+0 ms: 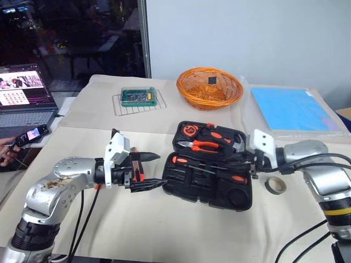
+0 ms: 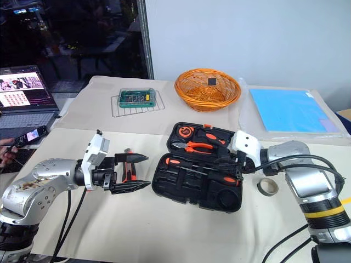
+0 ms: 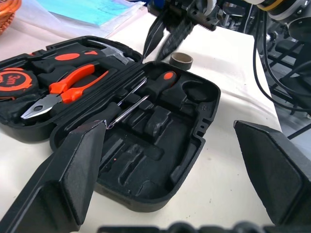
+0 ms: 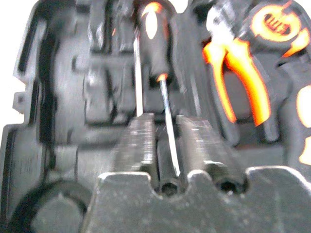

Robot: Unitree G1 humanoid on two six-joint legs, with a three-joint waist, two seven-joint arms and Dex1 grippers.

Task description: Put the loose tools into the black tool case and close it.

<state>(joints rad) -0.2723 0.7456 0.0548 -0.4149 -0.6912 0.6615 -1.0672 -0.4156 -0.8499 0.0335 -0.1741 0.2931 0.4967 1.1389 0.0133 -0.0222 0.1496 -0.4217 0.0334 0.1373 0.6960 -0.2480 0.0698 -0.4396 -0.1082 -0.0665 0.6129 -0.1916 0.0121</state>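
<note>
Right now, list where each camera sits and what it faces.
Left eye view: head camera, looking down over the table at both arms and the black tool case.
Right eye view: same scene, shifted sideways.
Left wrist view: between the open left gripper fingers, facing the case and right gripper.
Right wrist view: over the case's screwdrivers.
All four share the case.

A desk (image 1: 164,230) draped in pale cloth carries the open black tool case (image 1: 211,181), which lies between the two sets of jaws, with a small greyish tape roll (image 1: 275,186) just beside the right jaws on the side away from the case. An orange-and-black utility knife (image 2: 128,167) lies directly under the left jaws. Well beyond both sit a green box on a wire rack (image 1: 138,97), an orange wicker basket (image 1: 209,87) and a blue sheet (image 1: 293,108), and a laptop (image 1: 24,98) sits far out past the left arm.
</note>
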